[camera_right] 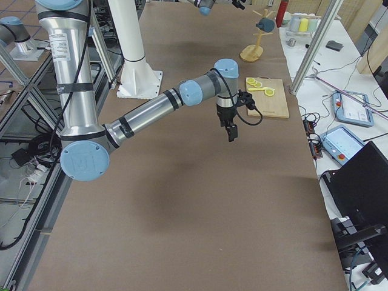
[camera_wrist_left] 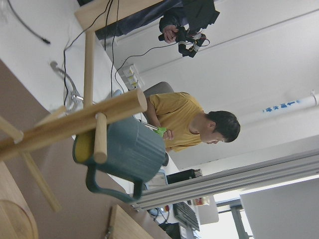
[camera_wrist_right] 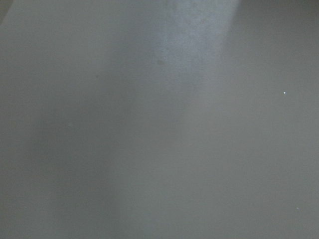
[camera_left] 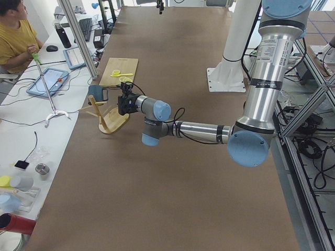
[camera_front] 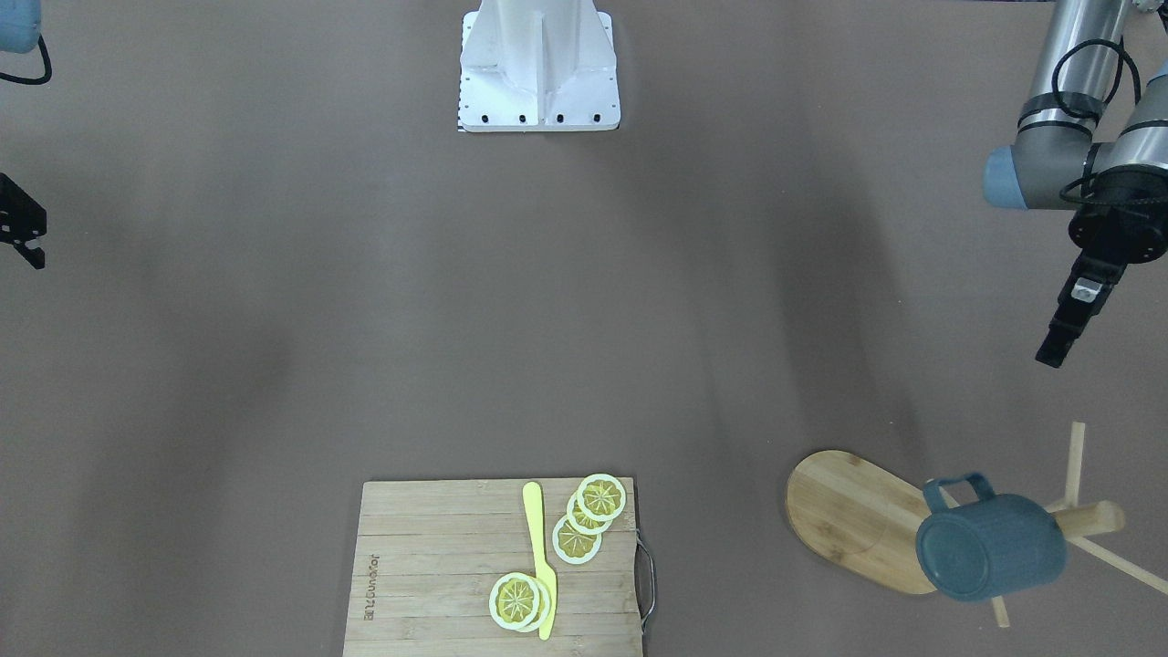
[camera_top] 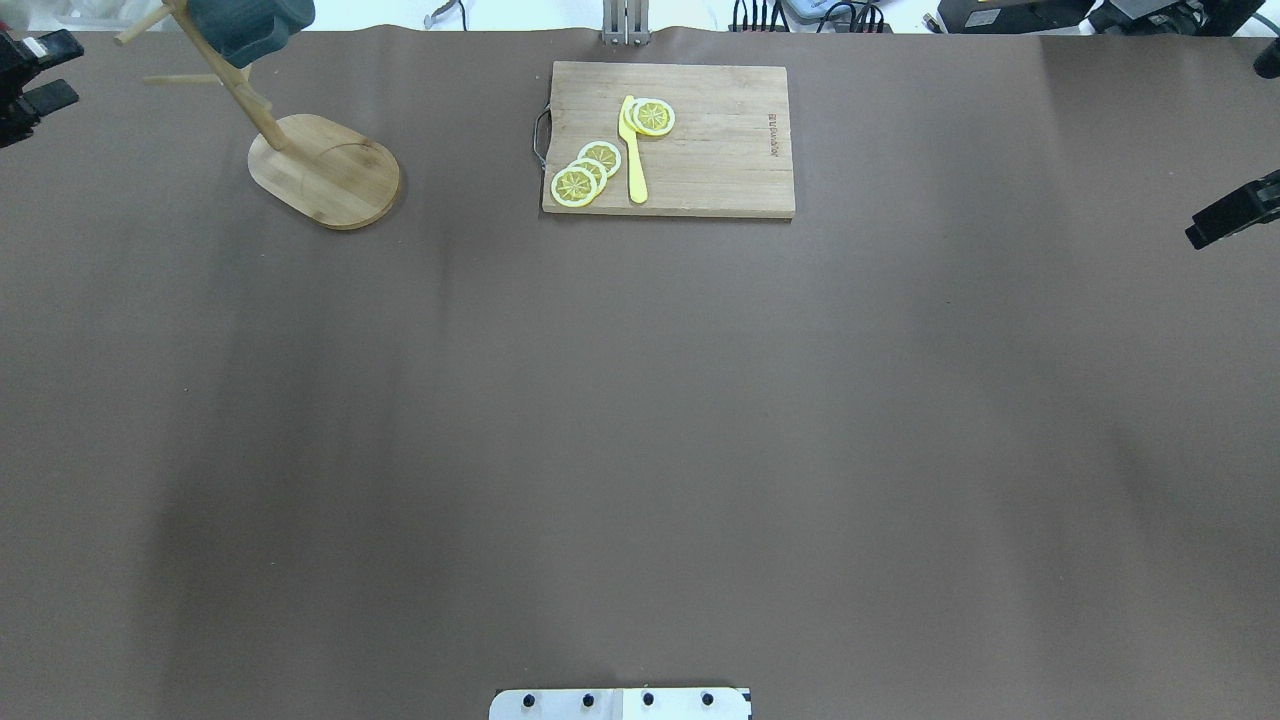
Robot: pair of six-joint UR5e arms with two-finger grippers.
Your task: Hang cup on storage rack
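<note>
Front-facing: shows the cup up on the storage rack, by the table's operator-side edge on the robot's left. Tilted; long axis roughly sideways from the post, flat base out toward the camera, mouth toward the post, handle toward the robot. Hides where the pegs meet the post. Well apart along the same edge: a cutting board with lemon slices and a yellow knife. Robot-side of the rack and clear of it, the left gripper, seen edge-on. At the frame edge, cut off, the right gripper.

Overhead: cuts the cup off at the top edge. Fingers of the left gripper spread, holding nothing. Half out of frame, the right gripper; spread or pressed together, cannot tell.

Left side: left gripper near the rack, touching nothing.

Right side: right gripper pointing down over bare table, far from the rack.

Left wrist: a short peg across the cup's yellowish mouth; handle loop with nothing through it; a person in yellow behind.

Right wrist: only blurred table.
</note>
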